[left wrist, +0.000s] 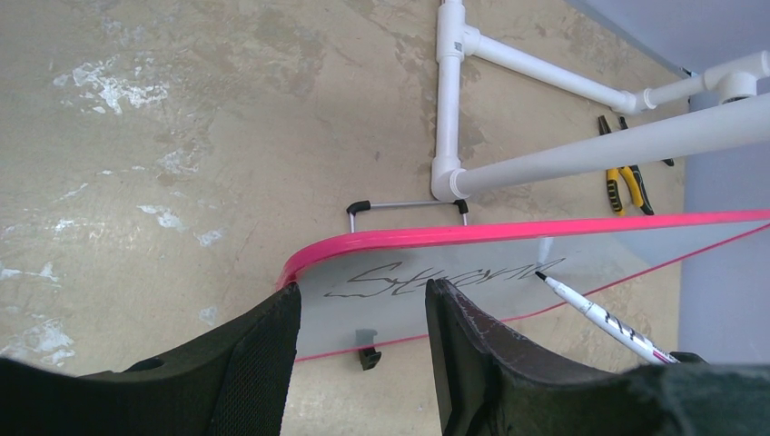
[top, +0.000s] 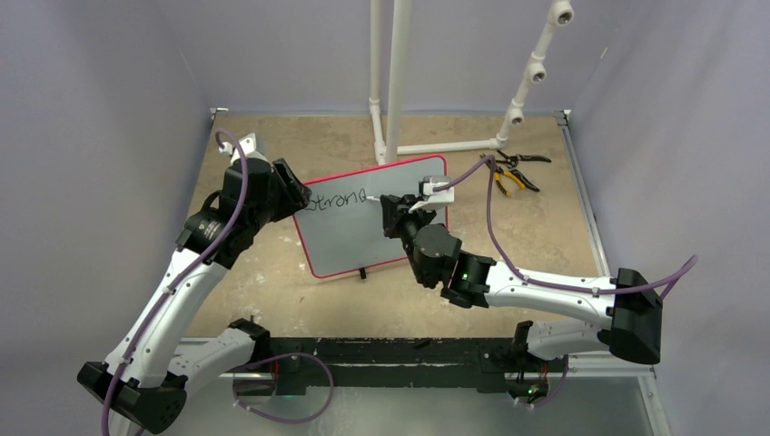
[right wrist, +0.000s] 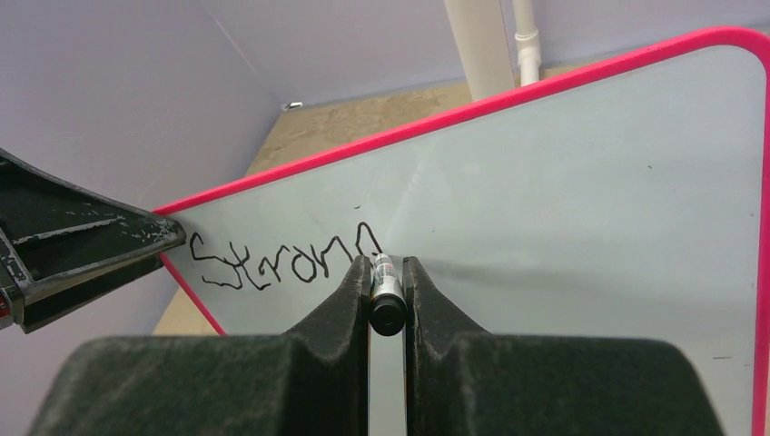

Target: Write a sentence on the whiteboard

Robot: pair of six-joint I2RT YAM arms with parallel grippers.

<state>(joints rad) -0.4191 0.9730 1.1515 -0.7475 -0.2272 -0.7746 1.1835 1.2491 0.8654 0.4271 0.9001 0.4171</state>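
The whiteboard, pale with a red border, stands tilted at the table's middle; it also shows in the left wrist view and the right wrist view. Black writing on its upper left reads "Stron" plus the start of one more letter. My right gripper is shut on a marker, whose tip touches the board at the end of the writing. The marker also shows in the left wrist view. My left gripper is open, with its fingers at the board's left edge.
A white PVC pipe frame stands behind the board. Yellow-handled pliers lie at the back right. A black foot sits under the board's near edge. Purple cables run along both arms. Grey walls close in on three sides.
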